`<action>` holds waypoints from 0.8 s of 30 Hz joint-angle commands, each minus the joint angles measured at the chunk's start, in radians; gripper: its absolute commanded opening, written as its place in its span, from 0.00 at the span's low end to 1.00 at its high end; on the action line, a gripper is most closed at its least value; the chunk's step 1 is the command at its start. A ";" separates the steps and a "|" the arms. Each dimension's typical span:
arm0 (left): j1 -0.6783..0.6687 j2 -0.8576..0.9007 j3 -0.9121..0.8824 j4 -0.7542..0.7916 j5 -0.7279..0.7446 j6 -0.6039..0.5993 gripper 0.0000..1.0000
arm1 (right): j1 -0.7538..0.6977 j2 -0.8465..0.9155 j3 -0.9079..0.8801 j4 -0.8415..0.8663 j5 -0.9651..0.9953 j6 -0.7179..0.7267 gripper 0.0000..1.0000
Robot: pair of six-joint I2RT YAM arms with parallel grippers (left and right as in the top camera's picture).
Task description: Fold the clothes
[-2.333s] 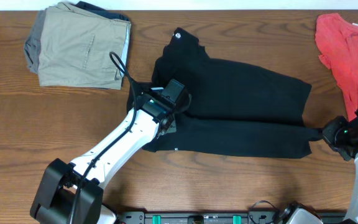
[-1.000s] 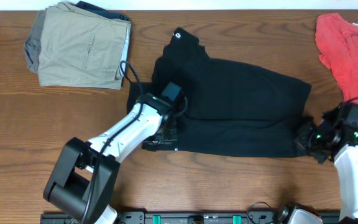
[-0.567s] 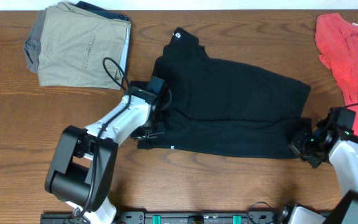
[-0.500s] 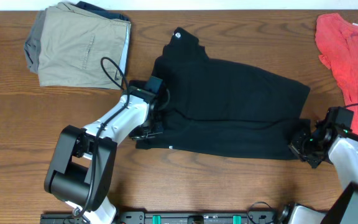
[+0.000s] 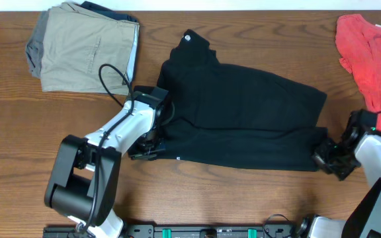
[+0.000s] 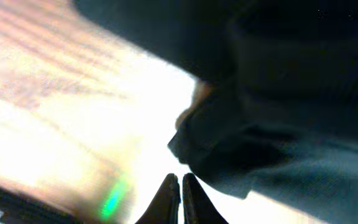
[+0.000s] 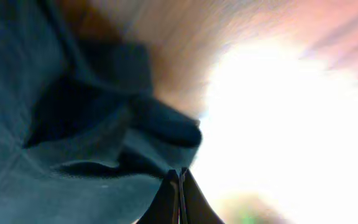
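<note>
The black garment (image 5: 243, 112) lies spread across the middle of the table, with its small white round mark (image 5: 188, 38) at the far top corner. My left gripper (image 5: 141, 153) is at the garment's near left corner. In the left wrist view the gripper (image 6: 180, 178) is shut, with the fabric edge (image 6: 278, 155) at its tips. My right gripper (image 5: 323, 158) is at the near right corner. In the right wrist view it (image 7: 178, 173) is shut on the bunched hem (image 7: 104, 143).
Folded tan trousers (image 5: 84, 46) lie at the far left over a grey and dark pile. A coral-red top (image 5: 369, 46) lies at the far right. A black rail (image 5: 210, 231) runs along the table's front edge.
My left gripper has moved left and toward the front, and the garment's near left corner came with it. My right gripper went in to the near right corner and then shifted slightly right.
</note>
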 commanded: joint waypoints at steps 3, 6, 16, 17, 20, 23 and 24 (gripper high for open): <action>0.004 -0.124 -0.006 -0.014 -0.024 -0.043 0.06 | -0.024 0.001 0.168 -0.132 0.180 0.101 0.01; 0.004 -0.200 -0.006 0.004 -0.024 -0.035 0.06 | -0.022 0.000 0.230 -0.174 0.135 0.070 0.01; -0.011 -0.227 -0.006 0.150 0.139 0.103 0.06 | 0.093 0.005 0.200 -0.082 -0.121 -0.128 0.01; -0.020 -0.212 -0.006 0.167 0.153 0.106 0.06 | 0.108 0.007 0.187 -0.068 -0.122 -0.123 0.01; -0.044 -0.160 -0.006 0.208 0.156 0.106 0.06 | 0.148 0.024 0.139 -0.013 -0.120 -0.092 0.01; -0.048 -0.101 -0.006 0.226 0.154 0.106 0.06 | 0.151 0.049 0.095 0.035 -0.119 -0.068 0.01; -0.048 -0.084 -0.006 0.229 0.154 0.106 0.06 | 0.148 0.058 0.083 0.044 -0.111 -0.062 0.01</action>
